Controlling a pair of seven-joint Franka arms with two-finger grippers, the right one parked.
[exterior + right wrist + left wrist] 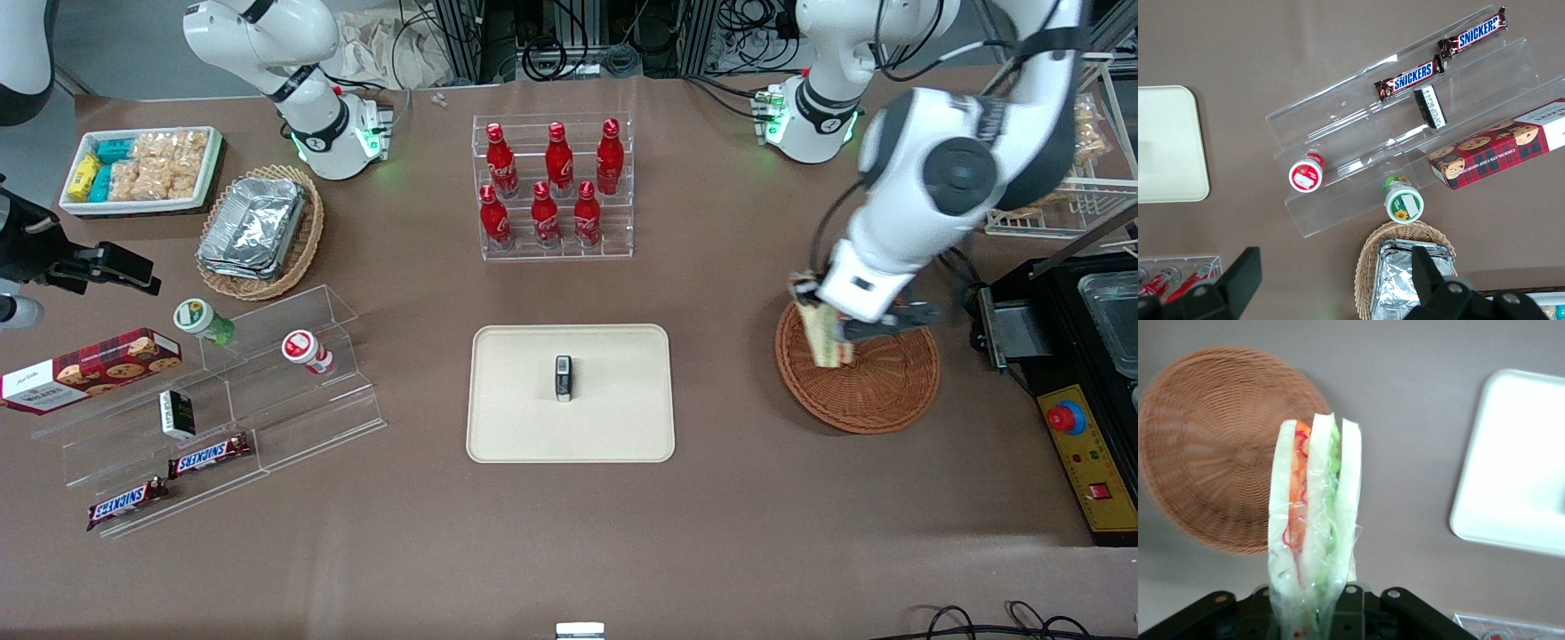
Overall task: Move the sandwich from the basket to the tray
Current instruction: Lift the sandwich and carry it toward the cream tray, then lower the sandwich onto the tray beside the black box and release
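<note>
My left gripper [831, 342] is shut on the sandwich [827, 342], a clear-wrapped wedge of pale bread with orange and green filling, and holds it lifted above the edge of the reddish-brown wicker basket [876, 387]. In the left wrist view the sandwich [1315, 520] stands up out of the gripper [1313, 613], with the empty basket [1218, 447] below it. The cream tray [569, 427] lies at the table's middle, toward the parked arm from the basket, with a small dark object [564, 377] on it. The tray's corner also shows in the left wrist view [1511, 463].
A clear rack of red bottles [553, 188] stands farther from the front camera than the tray. A black machine with a red button [1080, 400] sits at the working arm's end. Clear snack shelves [222, 400] and a tan basket of foil containers [260, 229] lie toward the parked arm's end.
</note>
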